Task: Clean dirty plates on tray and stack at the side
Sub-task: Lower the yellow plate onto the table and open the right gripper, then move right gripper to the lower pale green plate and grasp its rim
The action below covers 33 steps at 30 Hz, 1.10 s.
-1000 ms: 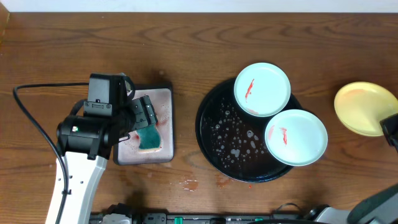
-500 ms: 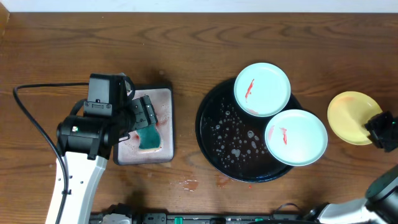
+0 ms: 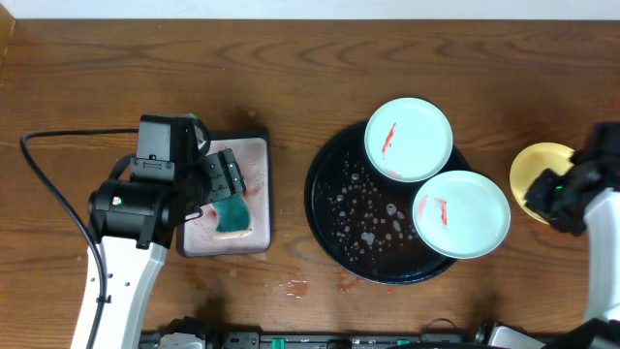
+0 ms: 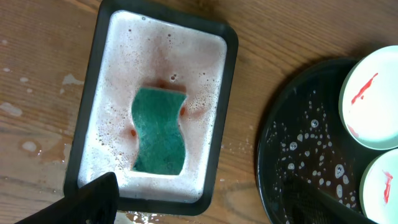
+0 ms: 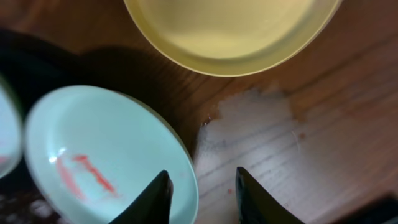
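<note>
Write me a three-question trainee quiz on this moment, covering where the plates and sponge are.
1. True or false: the yellow plate sits on the black tray.
2. How many mint plates on the black tray show red smears?
3. The green sponge lies: A) in the small soapy tray; B) on the black tray; C) on a mint plate.
Key: 1 false; 2 two; 3 A.
</note>
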Each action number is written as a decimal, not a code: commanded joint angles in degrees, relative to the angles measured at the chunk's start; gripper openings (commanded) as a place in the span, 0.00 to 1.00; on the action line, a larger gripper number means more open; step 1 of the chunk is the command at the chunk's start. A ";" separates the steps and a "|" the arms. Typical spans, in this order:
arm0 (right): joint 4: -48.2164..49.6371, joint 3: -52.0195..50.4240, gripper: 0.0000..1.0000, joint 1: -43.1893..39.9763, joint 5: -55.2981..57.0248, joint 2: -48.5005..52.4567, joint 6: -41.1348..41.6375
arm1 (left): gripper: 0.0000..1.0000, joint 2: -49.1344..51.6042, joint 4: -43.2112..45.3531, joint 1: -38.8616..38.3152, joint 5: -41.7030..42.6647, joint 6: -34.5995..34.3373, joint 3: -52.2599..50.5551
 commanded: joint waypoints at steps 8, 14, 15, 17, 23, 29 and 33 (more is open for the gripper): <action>15.41 -14.03 0.35 3.21 1.33 0.48 0.81 | 0.84 0.00 -0.11 0.20 0.55 0.35 1.40; 17.92 -16.28 0.18 3.08 -2.21 0.46 -0.57 | 0.84 0.00 -0.11 0.20 0.55 0.35 1.40; 17.97 -16.28 0.15 3.06 -2.89 0.46 -0.94 | 0.84 0.00 -0.11 0.20 0.55 0.35 1.40; 17.66 -16.31 0.12 3.08 -3.04 0.46 -0.92 | 0.84 0.00 -0.11 0.20 0.55 0.35 1.40; 17.31 -16.31 0.01 3.08 -4.44 0.35 -0.94 | 0.84 0.00 -0.11 0.20 0.55 0.35 1.40; 15.47 -16.28 0.01 3.13 -17.11 -6.32 -6.38 | 0.84 0.00 -0.11 0.20 0.55 0.35 1.40; 11.72 -16.28 0.01 3.74 -20.02 -13.20 -8.15 | 0.84 0.00 -0.11 0.20 0.55 0.35 1.40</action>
